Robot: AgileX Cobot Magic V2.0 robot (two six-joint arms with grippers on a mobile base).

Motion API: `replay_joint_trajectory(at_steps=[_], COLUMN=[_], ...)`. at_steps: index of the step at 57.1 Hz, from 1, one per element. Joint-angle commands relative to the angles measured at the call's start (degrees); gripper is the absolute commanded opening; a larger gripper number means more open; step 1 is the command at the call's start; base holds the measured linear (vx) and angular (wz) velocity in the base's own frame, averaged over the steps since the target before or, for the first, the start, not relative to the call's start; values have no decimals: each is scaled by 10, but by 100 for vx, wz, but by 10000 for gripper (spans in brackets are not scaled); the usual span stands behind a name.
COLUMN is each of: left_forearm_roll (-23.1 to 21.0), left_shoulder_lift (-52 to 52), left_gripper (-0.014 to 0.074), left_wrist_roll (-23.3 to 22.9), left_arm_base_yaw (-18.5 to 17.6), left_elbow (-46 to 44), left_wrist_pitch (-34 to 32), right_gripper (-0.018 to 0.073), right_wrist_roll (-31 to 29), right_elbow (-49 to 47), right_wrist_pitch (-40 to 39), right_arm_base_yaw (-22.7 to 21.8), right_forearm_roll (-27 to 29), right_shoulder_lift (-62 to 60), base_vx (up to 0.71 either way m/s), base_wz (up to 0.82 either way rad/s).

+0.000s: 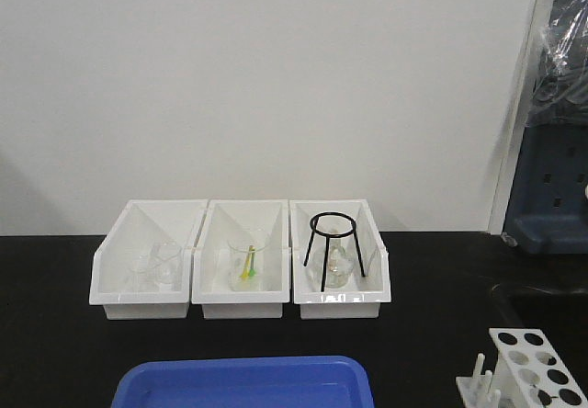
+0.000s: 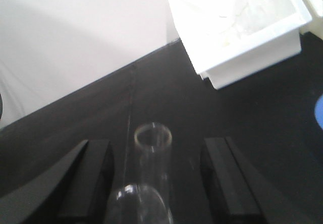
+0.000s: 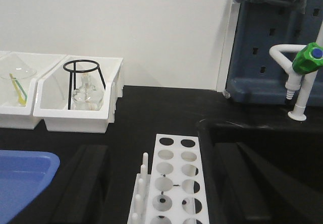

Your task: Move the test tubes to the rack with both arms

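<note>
Tube (image 2: 151,178) between left jaws

Tube is standing upright between the left gripper's (image 2: 156,143) spread fingers (image 2: 96,178), touching neither, with the open mouth pointing up. Rack (image 3: 174,183) is sitting on the table (image 3: 151,108) below the right gripper (image 3: 161,151), which is gaping too, so the left arm is nearer the tube
</note>
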Motion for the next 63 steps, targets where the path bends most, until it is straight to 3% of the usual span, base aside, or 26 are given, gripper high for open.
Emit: replay_joint_trajectory(at_steps=[1,24,39,63], left_forearm_roll=[-1,-7,-66,-61], left_shoulder_lift=[8,62,62,62], left_gripper=[509,509,504,382], left_wrist_roll=[-1,-2,-2,-6], left_arm_base_yaw=[0,0,0,0], left_elbow=[-33,-62,-62,-62], left_wrist_pitch=[-53,-64,-69,-68], right_gripper=[496,496,496,495], right_wrist_roll=[0,0,0,0], right_elbow=[-20,-20,-20,-20], right_wrist_pitch=[-35,-36,-36,-42], right_arm_base_yaw=[0,0,0,0], right_forearm_roll=[-4,-4,-4,-4], right_shoulder_lift=[8,8,8,8], base_vx=[0,0,0,0], base_wz=[0,0,0,0])
